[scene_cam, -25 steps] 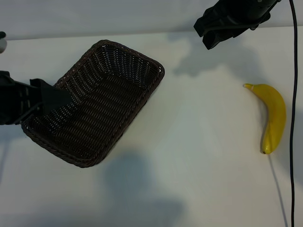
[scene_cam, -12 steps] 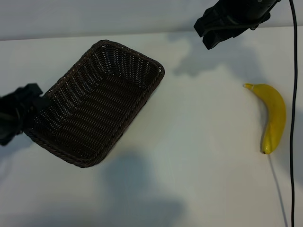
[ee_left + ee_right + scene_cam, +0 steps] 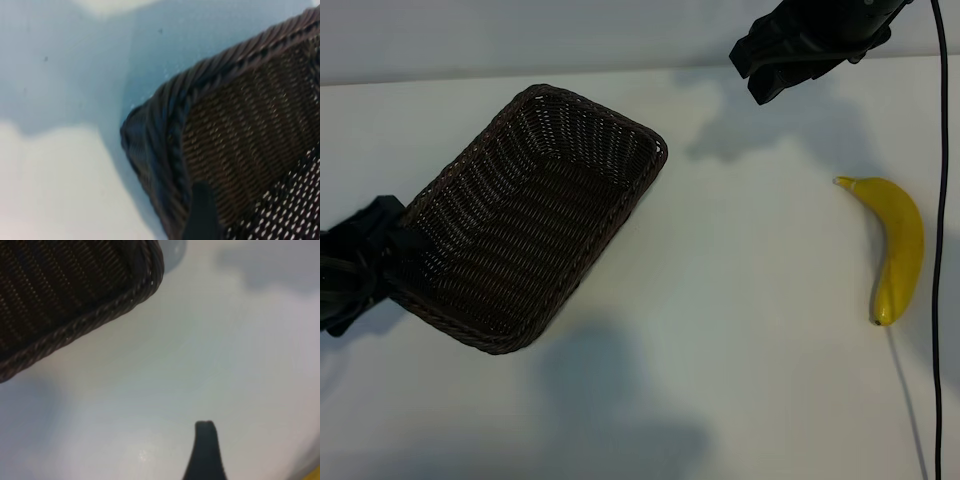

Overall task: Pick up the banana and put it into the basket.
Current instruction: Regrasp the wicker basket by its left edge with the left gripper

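At the left, the left gripper (image 3: 365,265), fingers spread and holding nothing, crowds the basket (image 3: 525,215) corner and could nudge it. At far right, the right gripper (image 3: 790,60), open and empty, hangs above the table; the banana (image 3: 898,250) lies untouched beyond it and may roll when grasped.

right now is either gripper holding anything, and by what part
No. The banana lies untouched; right gripper hangs open and empty; left gripper sits open at the basket corner.

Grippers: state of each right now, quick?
Left gripper: open, at the basket's left corner, holding nothing.
Right gripper: open, empty, above the table's far edge, away from the banana.
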